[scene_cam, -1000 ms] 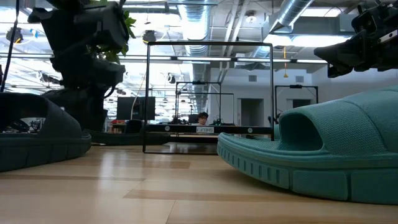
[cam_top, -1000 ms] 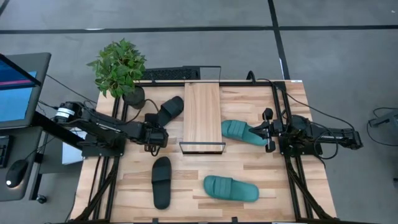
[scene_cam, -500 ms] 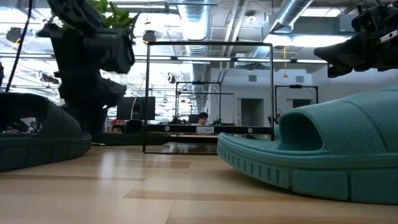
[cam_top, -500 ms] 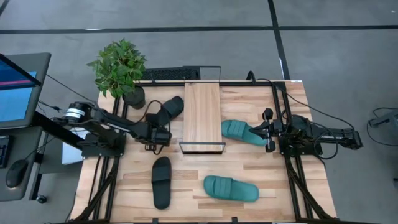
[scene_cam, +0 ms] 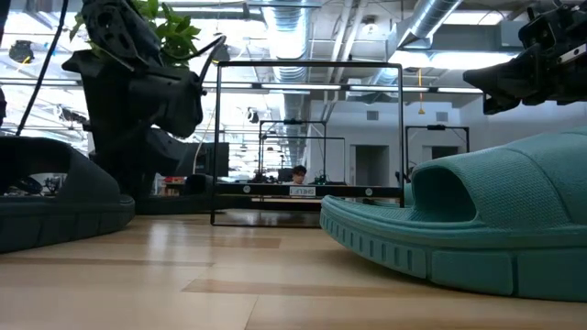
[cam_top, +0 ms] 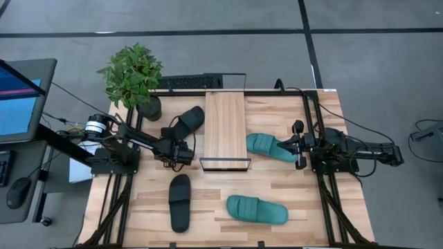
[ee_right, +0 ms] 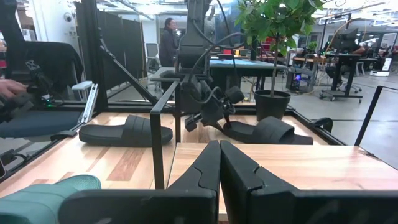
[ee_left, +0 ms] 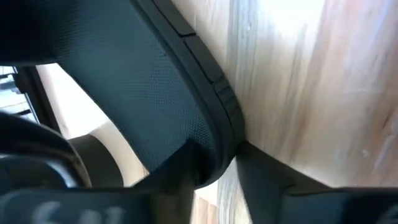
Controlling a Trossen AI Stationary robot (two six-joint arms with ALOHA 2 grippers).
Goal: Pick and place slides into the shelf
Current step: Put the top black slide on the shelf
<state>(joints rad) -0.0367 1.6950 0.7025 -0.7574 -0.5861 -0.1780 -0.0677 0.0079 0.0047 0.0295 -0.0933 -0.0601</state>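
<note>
nothing is on the shelf [cam_top: 225, 128] yet; its plank lies bare in the middle of the bench [cam_top: 291, 190], so by my reading all four slides are left to place. the left gripper [cam_top: 181, 153] is at the far black slide [cam_top: 185, 123], just left of the shelf, and the wrist view shows its fingers [ee_left: 186, 168] pinching the slide's edge, which looks like the start of the first pick. the slide appears to rest on the bench, not lifted. the near black slide [cam_top: 180, 201] lies toward the front, left of centre, and the near teal slide [cam_top: 257, 209] beside it to the right. the far teal slide [cam_top: 269, 146] lies just right of the shelf, close to the right gripper [cam_top: 299, 145], which waits there with its fingers pressed together on nothing.
</note>
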